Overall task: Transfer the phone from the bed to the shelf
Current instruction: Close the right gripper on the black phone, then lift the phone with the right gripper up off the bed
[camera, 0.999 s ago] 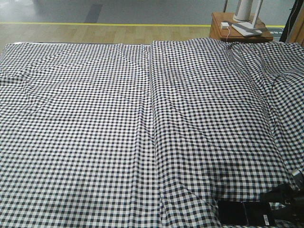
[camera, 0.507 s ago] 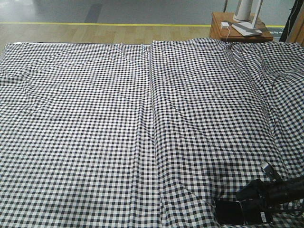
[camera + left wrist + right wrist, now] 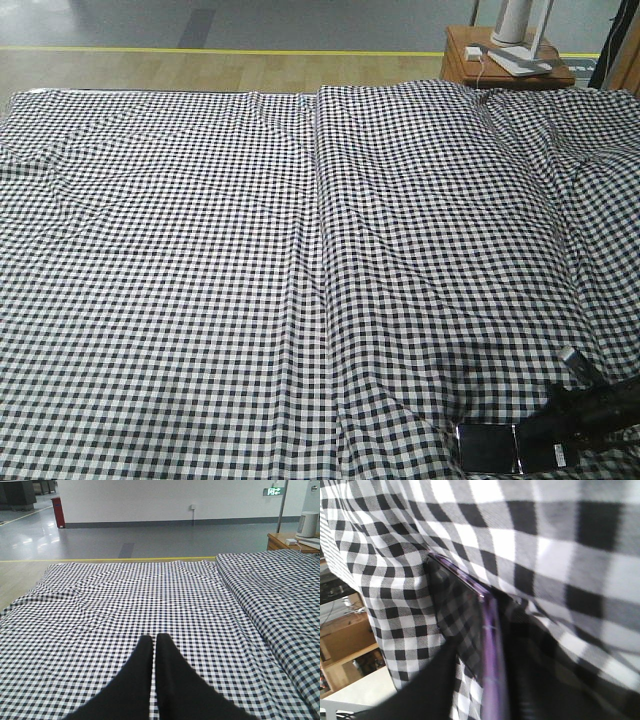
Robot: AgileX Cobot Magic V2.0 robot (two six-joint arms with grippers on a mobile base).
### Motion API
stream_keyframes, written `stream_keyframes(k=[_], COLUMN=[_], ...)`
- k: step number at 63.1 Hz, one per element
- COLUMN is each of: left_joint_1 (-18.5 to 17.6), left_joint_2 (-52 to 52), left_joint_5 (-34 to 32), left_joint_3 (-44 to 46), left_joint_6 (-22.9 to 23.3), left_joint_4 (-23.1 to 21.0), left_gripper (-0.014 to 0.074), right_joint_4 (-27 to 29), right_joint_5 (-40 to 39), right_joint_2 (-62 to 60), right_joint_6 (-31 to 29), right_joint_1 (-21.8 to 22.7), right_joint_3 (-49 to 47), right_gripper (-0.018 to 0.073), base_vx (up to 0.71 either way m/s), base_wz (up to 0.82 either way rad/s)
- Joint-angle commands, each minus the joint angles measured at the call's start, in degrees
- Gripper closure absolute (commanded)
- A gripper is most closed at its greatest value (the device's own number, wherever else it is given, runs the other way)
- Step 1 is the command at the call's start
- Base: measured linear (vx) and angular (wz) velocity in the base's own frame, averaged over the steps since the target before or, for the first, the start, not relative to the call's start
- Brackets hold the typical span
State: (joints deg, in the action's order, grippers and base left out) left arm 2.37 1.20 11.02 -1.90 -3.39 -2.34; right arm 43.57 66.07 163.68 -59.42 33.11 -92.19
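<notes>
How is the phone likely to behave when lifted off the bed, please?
Probably stiff: the phone lies as a flat slab. Its glossy face mirrors the checks of the bed, so it is likely slippery. The middle crease might let it fold.

The front camera sits high and looks down across the bed (image 3: 200, 250), taking in nearly all its cloth. A yellow floor line (image 3: 250, 51) lies at 12 o'clock and a bedside table (image 3: 458, 62) at 1 o'clock.

The left wrist camera is low over the same bed and faces level toward a far wall (image 3: 150, 500). Its own left gripper (image 3: 154, 637) is at 6 o'clock. It shares the line and table with the front view.

The right wrist camera is tilted and very near the cloth. The phone (image 3: 489, 630) is edge-on at centre, and the wooden shelf (image 3: 345, 647) is at 8 o'clock. The front view shows that phone at 5 o'clock.
</notes>
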Motion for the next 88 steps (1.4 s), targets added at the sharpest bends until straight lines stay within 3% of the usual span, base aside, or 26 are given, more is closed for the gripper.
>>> stream_keyframes(k=[1, 3, 32, 46, 67, 75, 88], left_joint_1=[0.0, 0.0, 0.0, 0.0, 0.0, 0.0, 0.0], left_joint_2=[0.4, 0.4, 0.4, 0.4, 0.4, 0.4, 0.4], left_joint_5=[-4.3, -4.3, -4.3, -4.3, -4.3, -4.3, -4.3], left_joint_3=[-0.4, -0.4, -0.4, -0.4, -0.4, -0.4, -0.4], left_joint_6=[0.0, 0.0, 0.0, 0.0, 0.0, 0.0, 0.0], left_joint_4=[-0.5, -0.5, -0.5, -0.5, -0.5, -0.5, -0.5], left_gripper=[0.0595, 0.0595, 0.0595, 0.0595, 0.0595, 0.0595, 0.0595], right_joint_4=[0.4, 0.4, 5.2, 7.3, 12.5, 12.9, 13.5], right_joint_5=[7.8, 7.8, 7.9, 7.9, 7.9, 7.9, 7.9], right_joint_2=[-4.7, -4.9, -12.3, -22.4, -36.9, -43.7, -53.3], right_joint_6=[-0.2, -0.2, 2.0, -4.3, -4.3, -4.0, -2.2], right_joint_1=[0.7, 0.8, 0.5, 0.5, 0.3, -2.0, -9.5], right_joint_3=[-0.3, -0.3, 0.0, 8.3, 15.7, 16.4, 16.4], right_gripper=[0.054, 0.0576, 0.0563, 0.0563, 0.0562, 0.0562, 0.0562], base_vx=[0.0, 0.0, 0.0, 0.0, 0.0, 0.0, 0.0], base_wz=[0.0, 0.0, 0.0, 0.0, 0.0, 0.0, 0.0])
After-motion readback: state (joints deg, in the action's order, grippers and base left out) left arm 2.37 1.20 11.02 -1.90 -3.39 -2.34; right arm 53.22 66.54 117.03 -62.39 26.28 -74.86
